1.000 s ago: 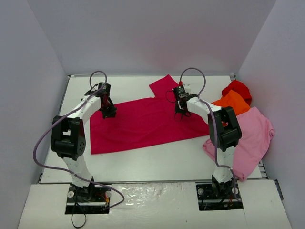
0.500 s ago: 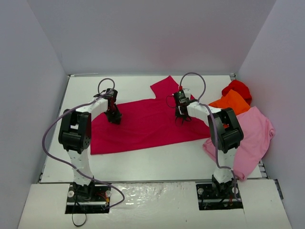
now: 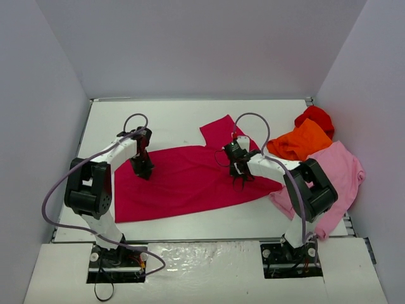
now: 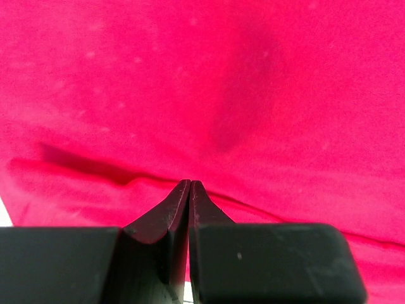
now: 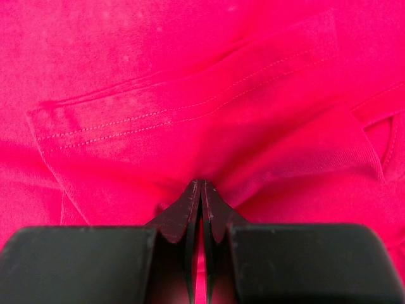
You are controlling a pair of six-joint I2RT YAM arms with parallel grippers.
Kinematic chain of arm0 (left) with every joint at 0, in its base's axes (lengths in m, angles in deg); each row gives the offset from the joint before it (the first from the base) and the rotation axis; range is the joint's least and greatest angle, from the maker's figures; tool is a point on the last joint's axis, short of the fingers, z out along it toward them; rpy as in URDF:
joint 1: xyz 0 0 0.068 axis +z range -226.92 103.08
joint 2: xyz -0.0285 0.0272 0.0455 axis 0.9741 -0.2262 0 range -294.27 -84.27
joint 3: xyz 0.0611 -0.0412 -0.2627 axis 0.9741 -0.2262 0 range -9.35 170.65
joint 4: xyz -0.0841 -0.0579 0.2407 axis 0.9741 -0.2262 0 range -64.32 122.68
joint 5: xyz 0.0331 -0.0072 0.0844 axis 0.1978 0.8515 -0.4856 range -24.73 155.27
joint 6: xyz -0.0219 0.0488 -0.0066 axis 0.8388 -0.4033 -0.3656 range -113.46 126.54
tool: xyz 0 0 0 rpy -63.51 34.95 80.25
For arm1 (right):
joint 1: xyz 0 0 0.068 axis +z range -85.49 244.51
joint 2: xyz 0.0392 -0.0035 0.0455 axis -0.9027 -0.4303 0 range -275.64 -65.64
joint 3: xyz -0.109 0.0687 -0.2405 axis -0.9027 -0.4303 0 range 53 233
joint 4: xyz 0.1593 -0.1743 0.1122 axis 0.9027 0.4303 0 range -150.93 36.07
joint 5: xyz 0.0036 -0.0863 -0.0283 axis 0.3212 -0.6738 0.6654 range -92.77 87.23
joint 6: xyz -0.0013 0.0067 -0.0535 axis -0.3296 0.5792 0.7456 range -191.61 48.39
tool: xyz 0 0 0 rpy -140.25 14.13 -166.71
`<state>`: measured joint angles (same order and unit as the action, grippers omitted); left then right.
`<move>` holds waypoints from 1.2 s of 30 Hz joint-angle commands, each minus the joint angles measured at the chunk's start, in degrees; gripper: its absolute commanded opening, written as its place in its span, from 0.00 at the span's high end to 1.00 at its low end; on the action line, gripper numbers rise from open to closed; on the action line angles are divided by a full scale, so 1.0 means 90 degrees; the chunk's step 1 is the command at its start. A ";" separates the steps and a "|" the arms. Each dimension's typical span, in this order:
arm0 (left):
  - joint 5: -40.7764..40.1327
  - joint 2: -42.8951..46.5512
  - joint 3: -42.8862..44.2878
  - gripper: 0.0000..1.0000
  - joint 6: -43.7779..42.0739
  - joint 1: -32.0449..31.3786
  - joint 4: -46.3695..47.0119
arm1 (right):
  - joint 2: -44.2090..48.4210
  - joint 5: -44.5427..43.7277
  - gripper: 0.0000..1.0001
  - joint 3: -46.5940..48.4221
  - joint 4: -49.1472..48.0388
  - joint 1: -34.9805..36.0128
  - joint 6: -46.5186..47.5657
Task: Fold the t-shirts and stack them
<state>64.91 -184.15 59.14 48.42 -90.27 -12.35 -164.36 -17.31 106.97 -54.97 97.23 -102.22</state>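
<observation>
A raspberry-red t-shirt [image 3: 183, 180] lies spread across the middle of the table, one sleeve [image 3: 220, 130] pointing to the far side. My left gripper [image 3: 143, 170] is shut on the cloth near its left part; in the left wrist view the tips [image 4: 190, 182] pinch a ridge of the red fabric [image 4: 190, 76]. Near the shirt's right end my right gripper [image 3: 238, 179] is shut on it too. The right wrist view has its tips [image 5: 201, 182] closed where folds gather below a stitched hem [image 5: 183, 107]. Orange [image 3: 297, 142], bright red [image 3: 314, 117] and pale pink [image 3: 338, 174] t-shirts lie heaped at the right.
White walls enclose the table on the left, far and right sides. The pale pink shirt hangs over the table's right near corner [image 3: 319, 231]. Both arm bases stand at the near edge. Bare table [image 3: 171, 120] lies beyond the spread shirt.
Both grippers have moved toward the near edge, dragging the raspberry-red shirt with them. The orange shirt slid a little left.
</observation>
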 commanded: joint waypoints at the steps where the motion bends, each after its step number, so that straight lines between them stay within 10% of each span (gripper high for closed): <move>1: -0.0378 0.0579 -0.0044 1.00 -0.0102 -0.0002 -0.0278 | 0.0304 0.0241 1.00 -0.0552 0.1271 0.0301 -0.0370; 28: -0.0536 0.0878 -0.0220 1.00 -0.0211 0.0082 -0.0436 | -0.2597 -0.0460 1.00 0.2295 0.0396 -0.0252 0.0469; 36: -0.0785 0.1148 -0.0392 1.00 -0.0102 0.0100 -0.0448 | -0.2047 -0.0720 0.92 0.2997 0.0309 -0.0457 0.0626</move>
<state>60.54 -178.88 55.73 47.23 -89.92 -15.11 -184.59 -24.04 132.94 -53.83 93.77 -97.17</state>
